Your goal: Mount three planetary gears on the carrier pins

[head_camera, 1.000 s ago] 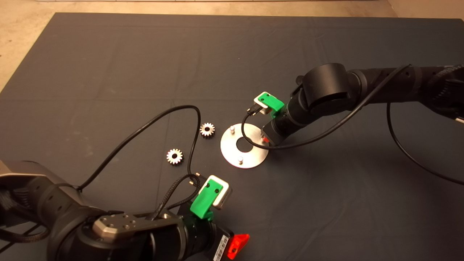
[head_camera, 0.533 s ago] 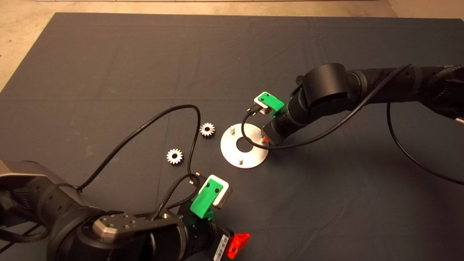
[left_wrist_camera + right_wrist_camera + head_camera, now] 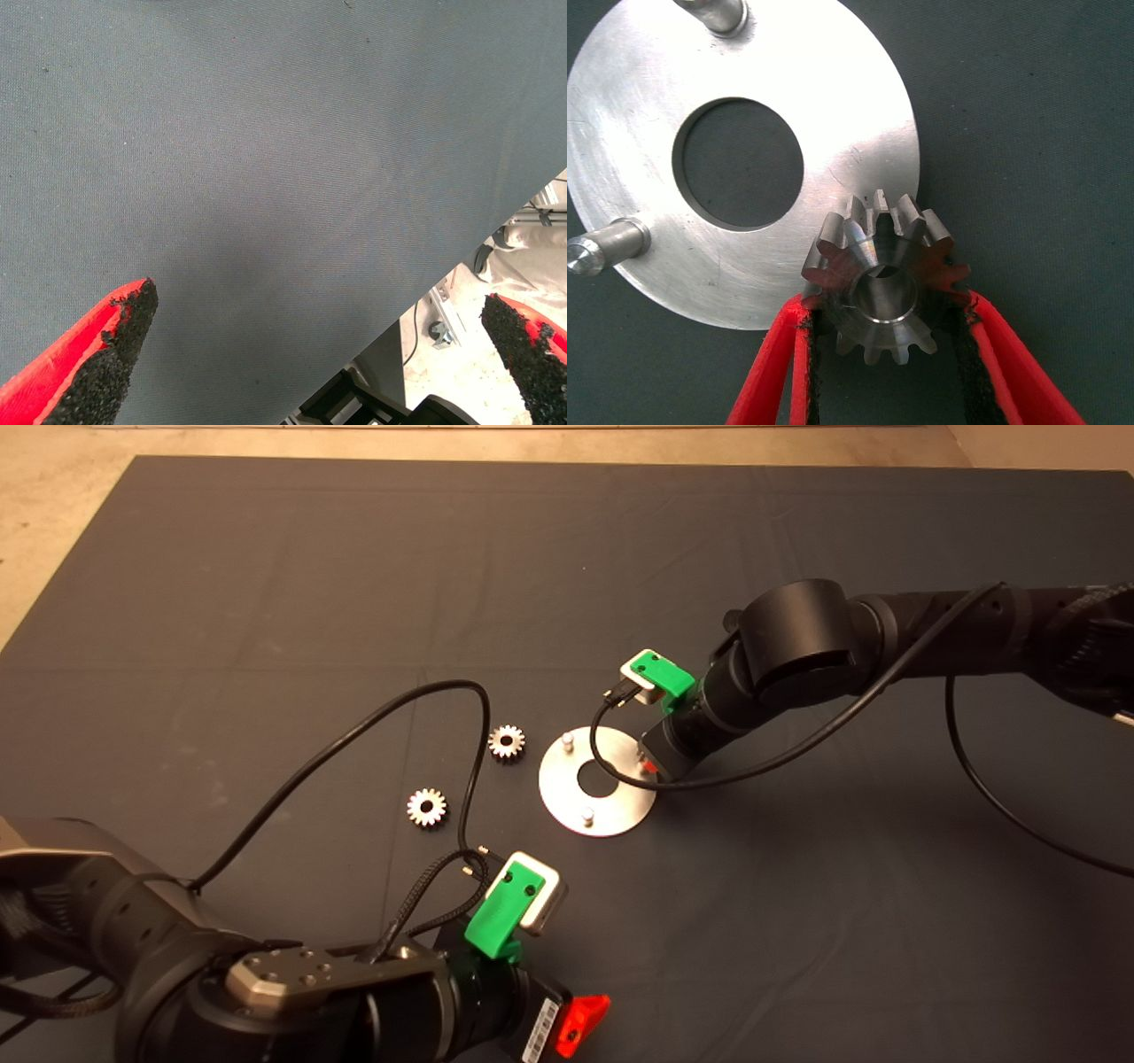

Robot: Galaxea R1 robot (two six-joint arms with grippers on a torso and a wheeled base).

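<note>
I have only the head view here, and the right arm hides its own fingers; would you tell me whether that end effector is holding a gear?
Observer: Yes. The right wrist view shows the right end effector shut on a gear, with one finger on each side of its teeth.
Operator: Thank you. Where is the gear relative to the disc?
Observer: It overlaps the rim of the disc. Two pins stand bare. The third is not visible, so I cannot tell whether the gear is seated on it.
Operator: And the left end effector?
Observer: The left end effector is open over bare mat, holding nothing.
</note>
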